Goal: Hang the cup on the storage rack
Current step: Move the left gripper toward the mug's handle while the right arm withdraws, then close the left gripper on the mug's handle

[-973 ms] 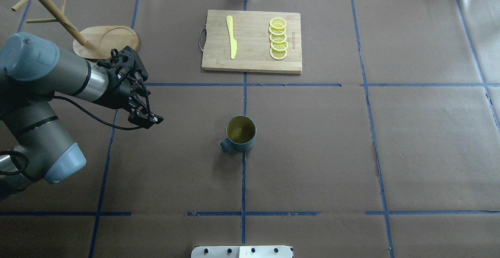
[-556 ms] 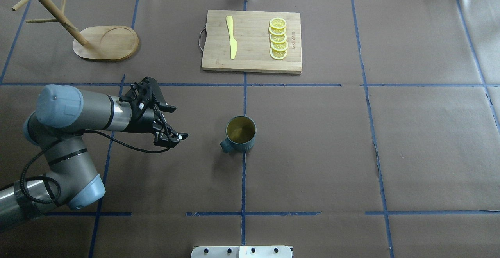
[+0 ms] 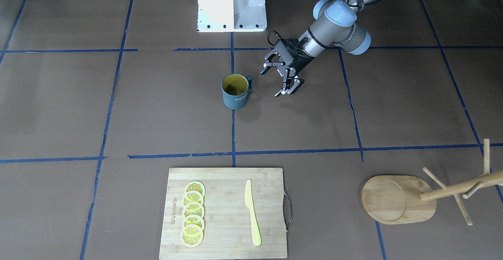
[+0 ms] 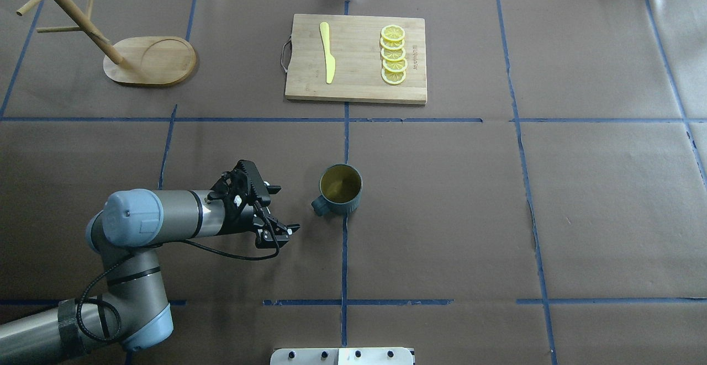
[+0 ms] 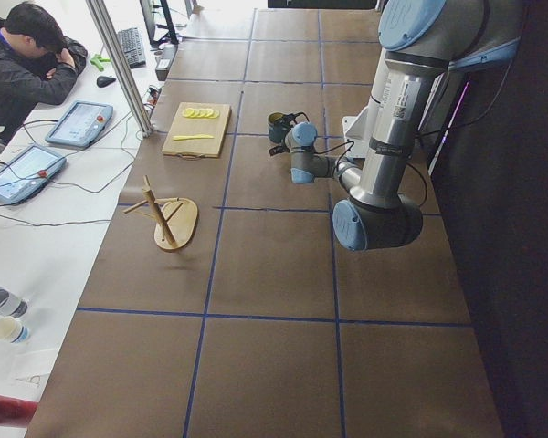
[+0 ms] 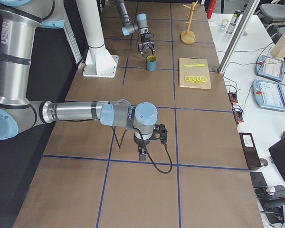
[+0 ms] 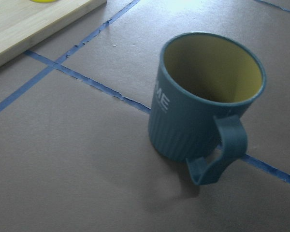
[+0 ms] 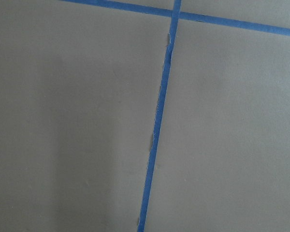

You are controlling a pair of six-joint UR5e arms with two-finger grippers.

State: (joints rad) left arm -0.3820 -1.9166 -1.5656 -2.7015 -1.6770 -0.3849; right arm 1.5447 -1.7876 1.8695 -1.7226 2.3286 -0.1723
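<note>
The cup (image 4: 341, 188) is a dark blue-grey ribbed mug with a yellow inside. It stands upright on the table's middle, and its squared handle (image 7: 228, 147) points toward my left gripper. My left gripper (image 4: 283, 210) is open and empty, a short way left of the cup and not touching it; it also shows in the front view (image 3: 273, 82). The storage rack (image 4: 152, 60), a wooden mug tree on an oval base, stands at the far left with bare pegs. My right gripper (image 6: 142, 153) shows only in the exterior right view, low over bare table; it is open and empty.
A bamboo cutting board (image 4: 356, 78) lies at the back middle with a yellow knife (image 4: 327, 50) and several lemon slices (image 4: 393, 54) on it. Blue tape lines cross the brown table cover. The robot's white base (image 3: 232, 4) stands in front of the cup.
My left arm has swung away from the rack, toward the robot's side and rightward, and its open gripper has come close to the cup's handle side. The cup has not moved.
</note>
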